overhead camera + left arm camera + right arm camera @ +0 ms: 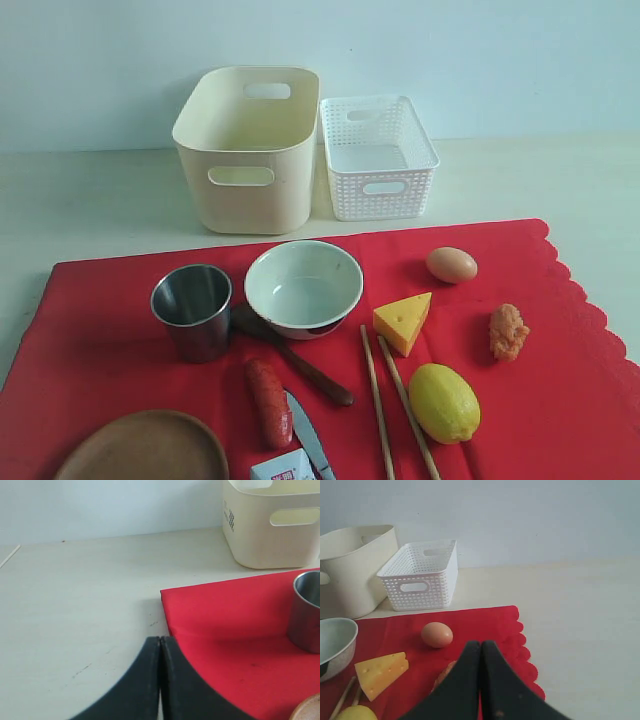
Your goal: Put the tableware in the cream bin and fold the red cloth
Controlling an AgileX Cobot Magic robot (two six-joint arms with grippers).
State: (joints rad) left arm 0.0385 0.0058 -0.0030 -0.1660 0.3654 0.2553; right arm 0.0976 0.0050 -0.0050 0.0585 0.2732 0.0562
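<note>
The red cloth lies flat across the table front, scalloped edge at the right. On it stand a steel cup and a pale bowl. A dark wooden spoon, two chopsticks, a metal knife and a brown wooden plate also lie there. Behind the cloth stands the tall cream bin. My left gripper is shut and empty over the cloth's near corner, the steel cup apart from it. Shut and empty, my right gripper hovers near the scalloped edge.
A white lattice basket stands beside the cream bin. An egg, cheese wedge, lemon, sausage, an orange lumpy piece and a small carton lie on the cloth. Neither arm shows in the exterior view.
</note>
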